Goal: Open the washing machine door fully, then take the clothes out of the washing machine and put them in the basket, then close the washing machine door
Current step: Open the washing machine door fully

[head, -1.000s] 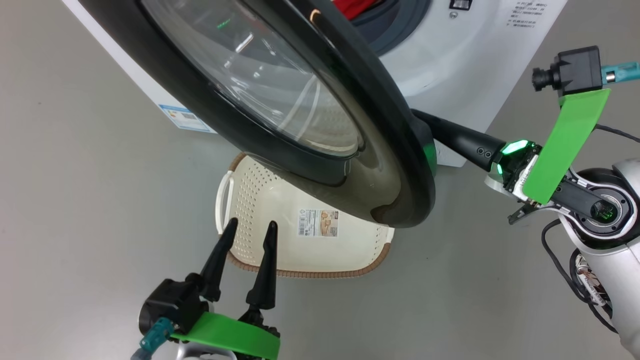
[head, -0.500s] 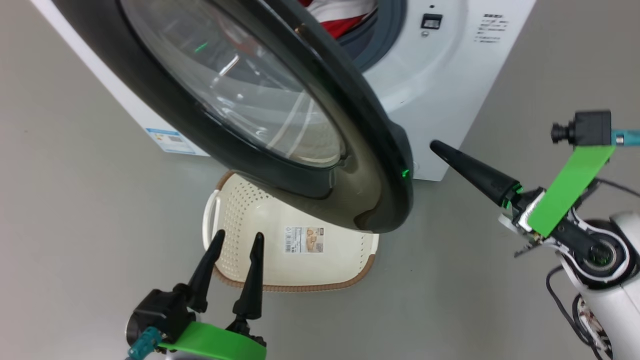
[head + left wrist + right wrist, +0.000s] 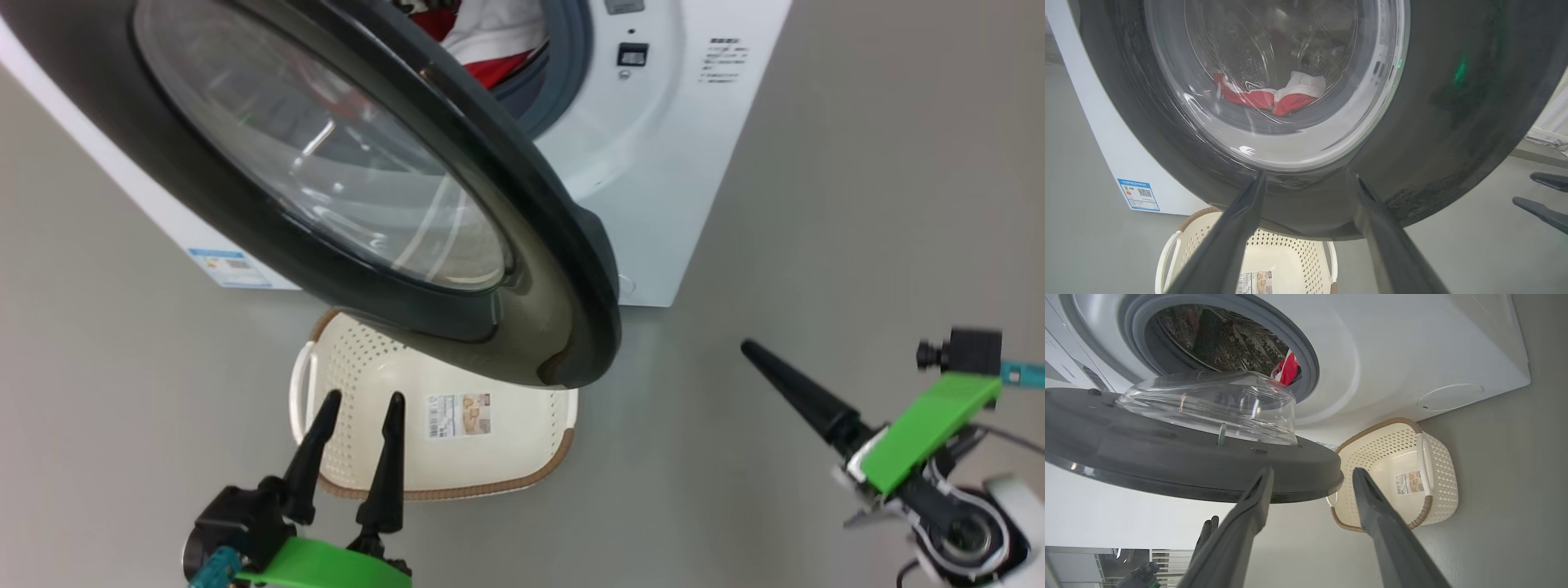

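Observation:
The washing machine door (image 3: 563, 269) stands partly swung out from the white washing machine (image 3: 653, 163), its glass bowl facing the drum. Red and white clothes (image 3: 482, 41) lie in the drum and show through the glass (image 3: 1274, 98). The cream basket (image 3: 490, 441) sits on the floor under the door's lower edge. My left gripper (image 3: 363, 398) is open and empty, just in front of the basket and below the door rim (image 3: 1453, 122). My right gripper (image 3: 1312, 470) is open and empty, off to the right of the door's free edge and not touching it.
Grey floor (image 3: 857, 204) stretches to the right of the machine and in front of the basket. A blue label sticker (image 3: 229, 268) marks the machine's front panel. The door overhangs the far part of the basket (image 3: 1384, 469).
My right gripper opened, came off the door's edge and drew back toward the lower right. The head camera shifted, so the whole scene slid left. The left gripper stays open.

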Robot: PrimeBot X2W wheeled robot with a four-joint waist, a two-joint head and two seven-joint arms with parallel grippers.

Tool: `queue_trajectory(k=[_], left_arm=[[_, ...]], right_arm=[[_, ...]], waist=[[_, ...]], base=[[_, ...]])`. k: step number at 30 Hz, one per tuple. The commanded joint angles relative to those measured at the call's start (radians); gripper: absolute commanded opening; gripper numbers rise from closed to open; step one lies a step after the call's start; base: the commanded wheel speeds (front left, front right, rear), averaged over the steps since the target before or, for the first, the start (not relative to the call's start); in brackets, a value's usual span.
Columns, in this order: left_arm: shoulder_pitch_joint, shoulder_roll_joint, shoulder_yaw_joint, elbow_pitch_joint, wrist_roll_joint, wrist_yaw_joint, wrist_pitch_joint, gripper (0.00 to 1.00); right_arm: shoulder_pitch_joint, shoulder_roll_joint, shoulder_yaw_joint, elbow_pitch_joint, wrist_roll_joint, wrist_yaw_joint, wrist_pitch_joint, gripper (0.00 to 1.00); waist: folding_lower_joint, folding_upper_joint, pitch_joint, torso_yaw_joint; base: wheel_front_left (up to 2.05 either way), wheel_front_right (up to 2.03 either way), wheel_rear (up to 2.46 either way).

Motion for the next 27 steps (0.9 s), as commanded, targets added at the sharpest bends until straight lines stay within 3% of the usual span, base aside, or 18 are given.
queue_trajectory(k=[1, 13, 21, 25, 27], left_arm=[[0.01, 0.011, 0.034, -0.017, 0.015, -0.005, -0.012, 1.0], [0.024, 0.011, 0.055, -0.006, 0.023, -0.011, -0.012, 1.0], [0.031, 0.011, 0.066, 0.0, 0.023, -0.013, -0.012, 1.0], [0.033, 0.011, 0.07, 0.002, 0.025, -0.014, -0.012, 1.0], [0.033, 0.011, 0.073, 0.002, 0.026, -0.014, -0.012, 1.0]], right_arm=[[0.024, -0.015, 0.015, -0.019, -0.019, 0.005, -0.02, 1.0], [0.136, -0.076, 0.064, 0.026, -0.109, 0.005, -0.234, 1.0], [0.147, -0.137, 0.201, 0.114, -0.312, 0.005, -0.504, 1.0], [0.131, -0.135, 0.245, 0.176, -0.409, 0.005, -0.545, 1.0], [0.125, -0.116, 0.199, 0.184, -0.461, 0.005, -0.548, 1.0]], waist=[[0.0, 0.0, -0.009, -0.013], [0.0, 0.0, -0.023, -0.039], [0.0, 0.0, -0.031, -0.046], [0.0, 0.0, -0.034, -0.048], [0.0, 0.0, -0.034, -0.051]], base=[[0.0, 0.0, 0.0], [0.0, 0.0, 0.0], [0.0, 0.0, 0.0], [0.0, 0.0, 0.0], [0.0, 0.0, 0.0]])
